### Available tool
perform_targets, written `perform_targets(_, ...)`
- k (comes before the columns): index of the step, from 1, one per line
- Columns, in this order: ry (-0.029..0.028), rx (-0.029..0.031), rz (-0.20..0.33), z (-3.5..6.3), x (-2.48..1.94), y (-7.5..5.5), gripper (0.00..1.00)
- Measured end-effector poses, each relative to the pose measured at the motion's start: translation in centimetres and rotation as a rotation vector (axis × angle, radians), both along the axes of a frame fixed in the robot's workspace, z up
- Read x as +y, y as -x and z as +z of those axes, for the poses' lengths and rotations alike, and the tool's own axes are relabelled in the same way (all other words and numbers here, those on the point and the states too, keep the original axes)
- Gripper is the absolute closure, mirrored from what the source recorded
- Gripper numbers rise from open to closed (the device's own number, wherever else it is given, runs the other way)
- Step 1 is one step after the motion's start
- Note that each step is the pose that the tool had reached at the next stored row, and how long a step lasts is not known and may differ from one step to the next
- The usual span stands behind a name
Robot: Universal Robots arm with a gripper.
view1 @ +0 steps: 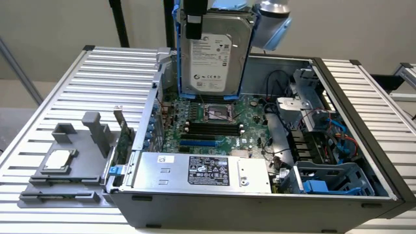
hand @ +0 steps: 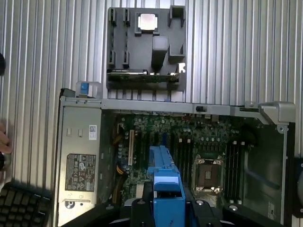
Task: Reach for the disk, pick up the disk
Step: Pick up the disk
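Overhead, the end effector (view1: 195,19) is cut off by the upper edge of the exterior view, so only one dark finger (view1: 193,27) shows against the disk (view1: 211,53); in the wrist view its black fingers press on either side of the blue carrier frame (hand: 166,189), pinching the disk. The disk hangs upright, lifted clear above the open computer case (view1: 351,141), over the motherboard (view1: 215,122) and its bare CPU socket (view1: 218,113). It is a flat silver-grey hard drive with a white printed label; the label's print is too small to read. The power supply (view1: 195,170) carries a black label, also unreadable. On the desk (view1: 117,63), on the exterior view's left, a grey tray (view1: 65,170) holds a small square silver chip (view1: 60,158). A keyboard corner (hand: 19,205) is cropped at the wrist view's edge.
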State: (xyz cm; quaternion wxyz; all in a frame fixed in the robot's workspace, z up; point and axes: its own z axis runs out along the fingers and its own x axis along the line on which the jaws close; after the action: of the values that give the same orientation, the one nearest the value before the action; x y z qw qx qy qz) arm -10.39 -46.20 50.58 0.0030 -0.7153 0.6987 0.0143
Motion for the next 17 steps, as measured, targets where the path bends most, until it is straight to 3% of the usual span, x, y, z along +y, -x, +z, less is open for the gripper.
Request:
perform_targets(9,-0.0003,0.0000,0.000,-0.06,-1.04,-4.1,0.67)
perform_targets(17,-0.0003,0.0012,0.000,-0.06,-2.24,-7.5,0.67)
